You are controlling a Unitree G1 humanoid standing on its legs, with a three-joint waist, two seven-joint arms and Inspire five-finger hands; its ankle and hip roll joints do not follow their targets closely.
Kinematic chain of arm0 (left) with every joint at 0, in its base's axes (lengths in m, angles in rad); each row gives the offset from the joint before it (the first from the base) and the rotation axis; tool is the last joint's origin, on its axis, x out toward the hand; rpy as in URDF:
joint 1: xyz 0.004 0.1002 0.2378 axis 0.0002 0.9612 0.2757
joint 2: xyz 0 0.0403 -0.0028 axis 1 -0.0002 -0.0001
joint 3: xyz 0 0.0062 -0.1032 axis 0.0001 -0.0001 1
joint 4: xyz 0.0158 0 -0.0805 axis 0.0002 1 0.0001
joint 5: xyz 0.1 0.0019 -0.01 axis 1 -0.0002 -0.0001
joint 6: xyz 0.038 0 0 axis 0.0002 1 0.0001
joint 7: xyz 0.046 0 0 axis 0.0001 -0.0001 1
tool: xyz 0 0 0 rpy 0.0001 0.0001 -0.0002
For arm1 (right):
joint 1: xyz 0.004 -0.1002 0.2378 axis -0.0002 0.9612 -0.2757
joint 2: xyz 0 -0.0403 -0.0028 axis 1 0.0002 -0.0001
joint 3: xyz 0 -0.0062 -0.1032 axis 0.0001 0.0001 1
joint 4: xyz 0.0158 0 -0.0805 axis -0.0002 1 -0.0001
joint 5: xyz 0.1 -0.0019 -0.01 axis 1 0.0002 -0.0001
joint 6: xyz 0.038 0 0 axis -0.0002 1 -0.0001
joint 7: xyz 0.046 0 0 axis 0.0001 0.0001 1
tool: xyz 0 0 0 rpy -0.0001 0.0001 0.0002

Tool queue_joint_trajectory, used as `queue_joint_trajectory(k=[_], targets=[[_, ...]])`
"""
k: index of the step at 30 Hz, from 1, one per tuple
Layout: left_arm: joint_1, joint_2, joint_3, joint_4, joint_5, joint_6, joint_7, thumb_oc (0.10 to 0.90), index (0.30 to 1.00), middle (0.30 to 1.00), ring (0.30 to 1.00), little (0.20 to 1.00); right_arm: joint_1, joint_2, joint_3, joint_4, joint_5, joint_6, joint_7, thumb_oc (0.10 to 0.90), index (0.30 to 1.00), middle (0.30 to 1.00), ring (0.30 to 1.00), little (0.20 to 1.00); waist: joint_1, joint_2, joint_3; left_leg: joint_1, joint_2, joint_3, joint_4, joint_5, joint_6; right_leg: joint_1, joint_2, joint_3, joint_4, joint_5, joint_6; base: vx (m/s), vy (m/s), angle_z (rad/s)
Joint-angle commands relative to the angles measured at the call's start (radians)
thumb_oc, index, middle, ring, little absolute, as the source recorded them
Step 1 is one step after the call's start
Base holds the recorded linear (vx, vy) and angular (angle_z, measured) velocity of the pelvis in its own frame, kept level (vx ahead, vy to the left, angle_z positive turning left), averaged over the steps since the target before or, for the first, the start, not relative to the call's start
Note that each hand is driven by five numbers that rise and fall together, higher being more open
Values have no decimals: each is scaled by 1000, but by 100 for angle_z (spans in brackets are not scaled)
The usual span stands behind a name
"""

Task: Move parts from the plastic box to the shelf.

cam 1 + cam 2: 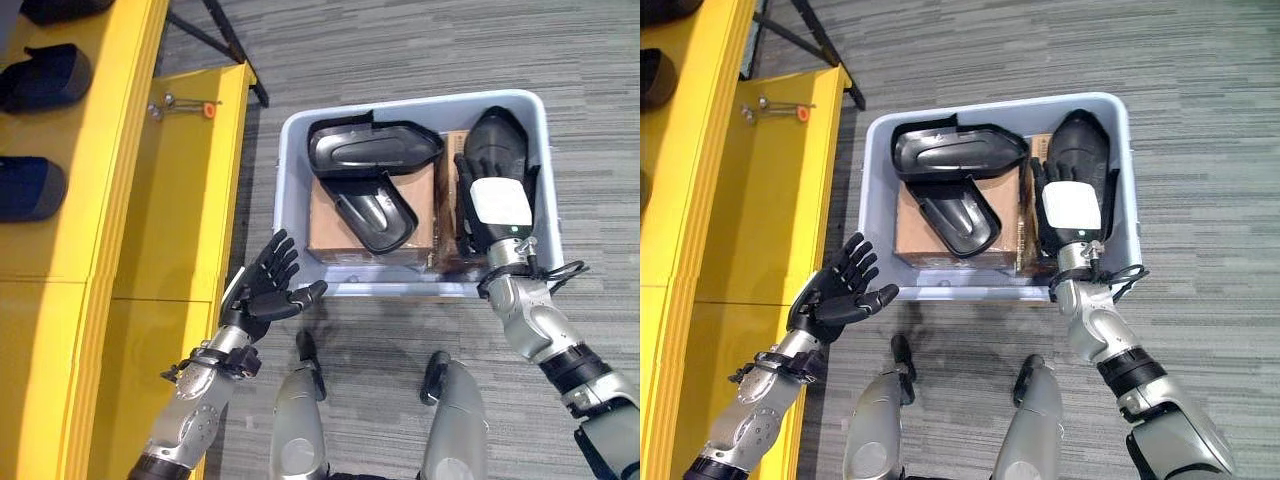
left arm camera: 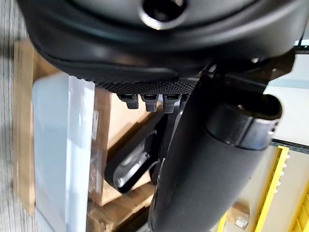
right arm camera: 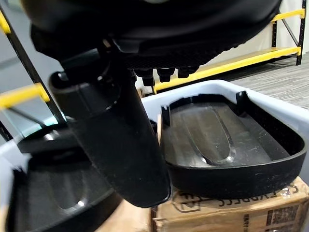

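Note:
A pale grey plastic box (image 1: 290, 130) stands on the floor with black moulded parts lying on cardboard cartons (image 1: 325, 225) inside it. Two long parts (image 1: 370, 148) (image 1: 375, 210) lie at its left and middle, and a rounded part (image 1: 497, 135) lies at its right. My right hand (image 1: 495, 205) hovers open just over the rounded part (image 3: 217, 140), fingers stretched along it and thumb (image 3: 116, 140) out. Outside the box's near left corner, my left hand (image 1: 265, 290) is open and holds nothing. The yellow shelf (image 1: 130, 200) runs along the left.
Three dark parts (image 1: 45, 78) (image 1: 30, 188) rest on the shelf's upper level. Small bolts and an orange bit (image 1: 185, 105) lie on the lower yellow board. A black stand leg (image 1: 235, 50) crosses the carpet behind the box.

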Motion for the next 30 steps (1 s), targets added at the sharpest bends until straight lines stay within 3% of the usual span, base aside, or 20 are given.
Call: queue_joint_trajectory(k=[1,4,9,10,16,19,24,30], targets=[[-53,45,-12,-85,-1,-60,-28,900,1000,1000,1000,1000,-190,-27,15,31,-49,16,-92,900,1000,1000,1000,1000,17,0,-13,-21,-51,15,93,-168,69,12,18,-59,30,-57,-7,-11,3,10],[-58,44,-24,-80,4,-66,-37,900,1000,1000,1000,1000,-212,-30,28,96,-55,87,-156,900,1000,1000,1000,1000,26,7,-13,-50,-52,16,96,-166,71,-11,17,-65,35,-58,-11,-22,11,8],[-55,45,-36,-84,-6,-78,-33,900,1000,1000,1000,1000,-216,-30,0,165,-25,96,-229,900,1000,1000,1000,1000,35,21,-13,-80,-61,16,79,-156,68,-41,20,-75,29,-52,-11,-22,16,6],[-48,46,-38,-83,-9,-79,-34,900,1000,1000,1000,1000,-206,-27,0,171,-20,98,-234,900,1000,1000,1000,1000,32,18,-13,-65,-68,10,85,-177,59,-26,15,-66,35,-73,1,53,12,4],[-44,45,-26,-90,-19,-66,-48,900,1000,1000,1000,1000,-168,-4,-9,194,-11,121,-234,900,1000,1000,1000,1000,30,13,-13,-76,-63,22,85,-179,62,-37,12,-70,35,-74,-1,8,2,0],[-49,43,-33,-92,-14,-66,-50,900,1000,1000,1000,1000,-167,0,-4,212,-10,120,-288,900,1000,1000,1000,1000,30,13,-13,-83,-61,23,86,-179,63,-44,15,-69,31,-71,0,-13,1,0],[-59,43,-42,-90,-19,-65,-39,900,1000,1000,1000,1000,-165,0,-18,194,-49,96,-356,900,1000,1000,1000,1000,25,11,-13,-84,-63,24,81,-178,62,-46,23,-65,24,-67,3,0,0,0],[-47,40,-33,-97,-11,-65,-38,900,1000,1000,1000,1000,-94,4,-45,128,-10,135,-371,900,1000,1000,1000,1000,8,4,-13,-81,-58,34,76,-179,63,-45,32,-58,13,-67,4,-1,2,-1]])
